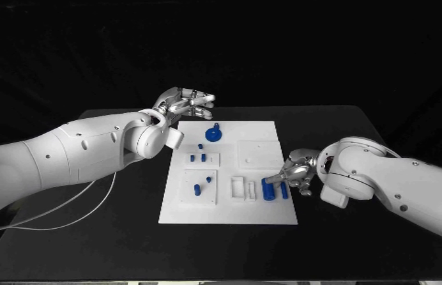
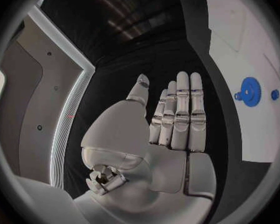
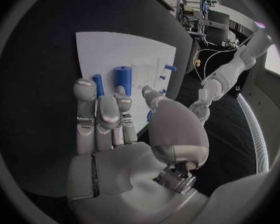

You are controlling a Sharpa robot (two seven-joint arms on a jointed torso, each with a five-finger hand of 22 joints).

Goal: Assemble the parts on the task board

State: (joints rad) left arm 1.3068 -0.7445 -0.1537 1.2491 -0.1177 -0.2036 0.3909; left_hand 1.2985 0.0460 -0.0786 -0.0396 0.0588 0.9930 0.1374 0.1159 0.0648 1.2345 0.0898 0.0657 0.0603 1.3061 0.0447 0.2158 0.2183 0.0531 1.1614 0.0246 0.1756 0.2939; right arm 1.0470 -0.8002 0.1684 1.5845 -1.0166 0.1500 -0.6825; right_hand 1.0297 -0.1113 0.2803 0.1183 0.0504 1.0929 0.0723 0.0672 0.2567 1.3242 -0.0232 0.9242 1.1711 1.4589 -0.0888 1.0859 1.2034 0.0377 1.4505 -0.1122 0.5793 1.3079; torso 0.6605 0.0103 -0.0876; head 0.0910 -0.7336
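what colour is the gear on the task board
Blue; the gear shows best in the left wrist view, on the white task board.

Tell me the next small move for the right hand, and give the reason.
Probably close the right hand on the thick blue cylinder at the task board's right edge. Its fingers sit right beside that lying part, not plainly gripping it. The left hand hovers open off the board's far left corner, so the right is better placed.

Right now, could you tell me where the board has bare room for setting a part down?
The task board is bare along its near edge and at its far right corner, right of the blue gear. It is crowded by the right hand around the blue cylinders.
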